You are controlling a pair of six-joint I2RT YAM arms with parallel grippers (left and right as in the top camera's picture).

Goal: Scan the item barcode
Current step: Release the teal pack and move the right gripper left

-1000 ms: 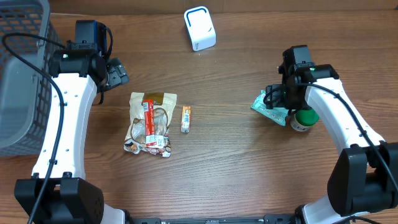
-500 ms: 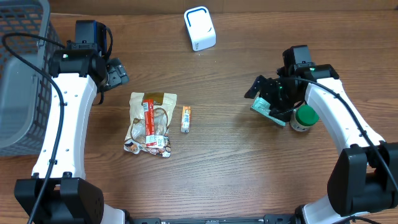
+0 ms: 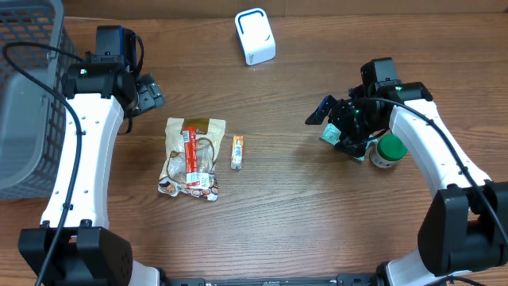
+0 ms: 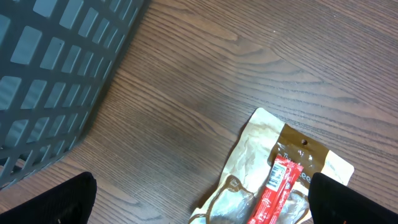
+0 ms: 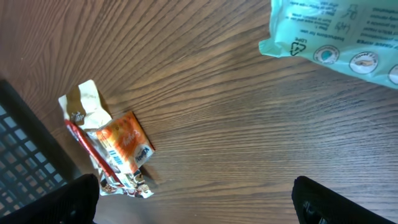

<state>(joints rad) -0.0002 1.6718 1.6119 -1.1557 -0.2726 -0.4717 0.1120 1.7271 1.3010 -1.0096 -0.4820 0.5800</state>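
The mint-green flat plastic packet [image 5: 339, 37] lies well below and right of the white boxy scanner [image 3: 255, 36], just beside the right gripper [image 3: 329, 132]. Its jaws gape wide, holding nothing. The packet's length runs roughly along the jaw line. The left gripper [image 3: 151, 94], equally wide, hangs much farther off.

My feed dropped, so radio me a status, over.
Both open, empty: left pincer by basket, right pincer over teal packet. Packet lies on table, apart from white scanner. Close beside it: green-lidded jar.
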